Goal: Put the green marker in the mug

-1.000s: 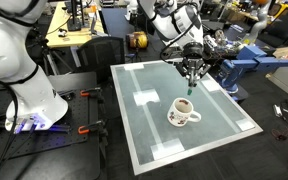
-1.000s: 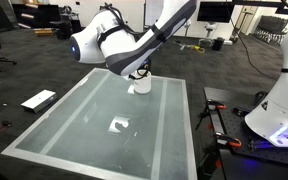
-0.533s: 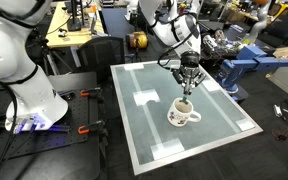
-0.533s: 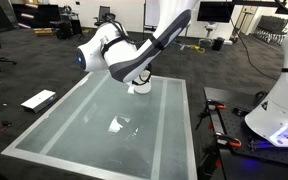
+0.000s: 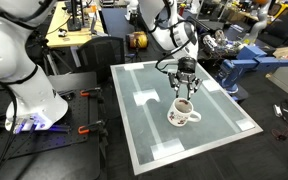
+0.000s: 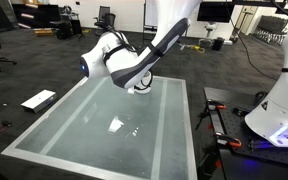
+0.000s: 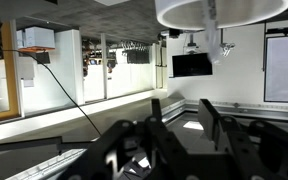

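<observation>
Black Robotiq gripper [image 5: 185, 86] hovers directly above white ceramic mug with dark inside [image 5: 184, 113]. Jaws apart, nothing visible between them. Mug upright on pale frosted-glass surface [image 5: 144, 125], just below jaws. Small teal-green marker not discernible; cannot tell if inside mug. Wrist view: room beyond jaws, blurred.

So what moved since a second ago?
The tool sank a little toward the mug and drifted slightly left in an exterior view. The arm swung lower and nearer the camera. The tool let the green marker go. The mug stayed put on the table.
</observation>
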You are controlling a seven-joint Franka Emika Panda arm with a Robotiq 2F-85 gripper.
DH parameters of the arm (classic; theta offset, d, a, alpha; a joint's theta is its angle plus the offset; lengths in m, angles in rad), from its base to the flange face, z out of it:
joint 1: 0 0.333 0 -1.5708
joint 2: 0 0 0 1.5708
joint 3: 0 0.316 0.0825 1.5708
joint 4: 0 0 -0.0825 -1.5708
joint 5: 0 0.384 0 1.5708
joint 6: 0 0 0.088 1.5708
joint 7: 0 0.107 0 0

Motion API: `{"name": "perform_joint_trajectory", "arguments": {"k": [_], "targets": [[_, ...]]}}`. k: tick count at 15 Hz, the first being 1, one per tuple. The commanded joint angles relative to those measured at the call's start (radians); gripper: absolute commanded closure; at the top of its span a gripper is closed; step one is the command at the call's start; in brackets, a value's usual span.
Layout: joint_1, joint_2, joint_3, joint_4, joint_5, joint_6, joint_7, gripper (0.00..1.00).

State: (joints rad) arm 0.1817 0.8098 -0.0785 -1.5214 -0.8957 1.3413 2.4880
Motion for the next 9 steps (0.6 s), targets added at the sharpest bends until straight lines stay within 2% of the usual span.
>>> {"name": "perform_joint_trajectory", "arguments": {"k": [1, 4, 9], "targets": [[-0.011, -0.005, 0.014, 0.013, 0.019, -0.016, 0.008, 0.25], [-0.008, -0.039, 0.010, -0.005, 0.018, -0.017, 0.031, 0.01], [-0.001, -0.120, 0.007, -0.027, 0.008, -0.023, 0.096, 0.00]]}}
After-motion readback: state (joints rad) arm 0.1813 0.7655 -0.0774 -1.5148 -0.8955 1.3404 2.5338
